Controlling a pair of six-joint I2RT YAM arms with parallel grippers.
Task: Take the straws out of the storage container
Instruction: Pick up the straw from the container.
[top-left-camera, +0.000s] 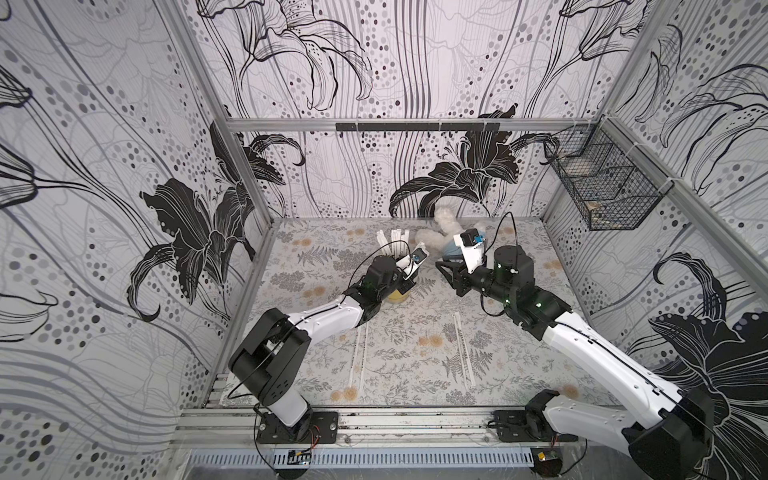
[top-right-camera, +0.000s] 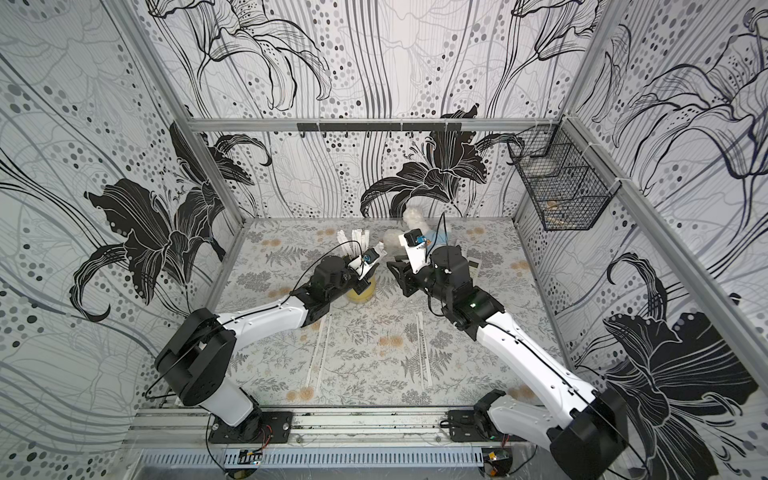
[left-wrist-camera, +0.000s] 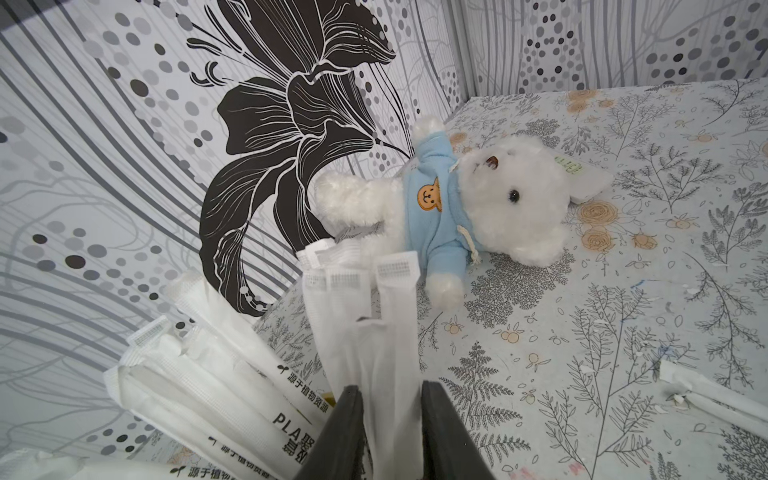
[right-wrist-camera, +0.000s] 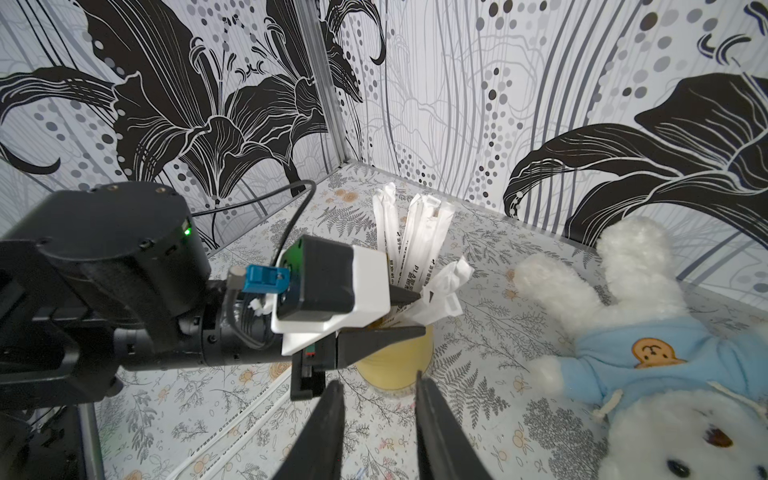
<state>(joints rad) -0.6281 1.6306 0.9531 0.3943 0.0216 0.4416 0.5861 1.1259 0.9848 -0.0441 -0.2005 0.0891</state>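
- One floral table (top-left-camera: 415, 374) carries everything; a few straws (top-left-camera: 463, 349) already lie flat on it toward the front, well apart from the storage container (top-left-camera: 400, 297).
- Toward the back, a white teddy (left-wrist-camera: 498, 199) in a blue top lies on its back, near the storage container but apart from it.
- The left gripper (left-wrist-camera: 388, 390) reaches in level, just above the rim — its fingers are closing around a small sheaf of straws, not yet gripping it.
- The right gripper (right-wrist-camera: 377, 378) hovers just beside the storage container, fingers apart with nothing between them.
- The storage container, a small yellow cup, stands upright mid-table with most of the straws fanned out of its mouth.
- The straws we judge very light, thin and slick in their paper sleeves, fairly stiff lengthwise yet easy to crease — so we would pinch them above the rim, around mid-length, and draw straight up. The cup looks light too and may tip or ride along, so the free gripper could steady it.
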